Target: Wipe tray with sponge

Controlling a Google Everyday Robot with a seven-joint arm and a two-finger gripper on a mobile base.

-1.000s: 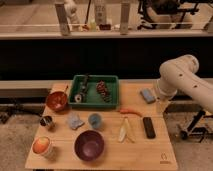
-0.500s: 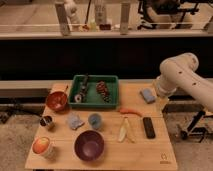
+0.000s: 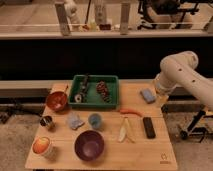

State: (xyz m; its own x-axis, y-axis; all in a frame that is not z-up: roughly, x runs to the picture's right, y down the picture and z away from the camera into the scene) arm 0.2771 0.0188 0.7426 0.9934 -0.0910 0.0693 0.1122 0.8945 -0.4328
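Nearest, on the pale wooden worktop: a round purple bowl and a black oblong remote-like bar. Farther back, the small pale-blue rectangular sponge. Lies flat near the right edge, right of the green rectangular plastic tray and apart from it. Looks light, soft and squashy; probably neither slippery nor fragile. Best taken from above across its short width, low enough not to push it aside. Well above the table, at the end of the white arm, the pincer. Cannot tell whether wide or narrow. Farthest, inside the tray: dark clutter, likely in the way of wiping.
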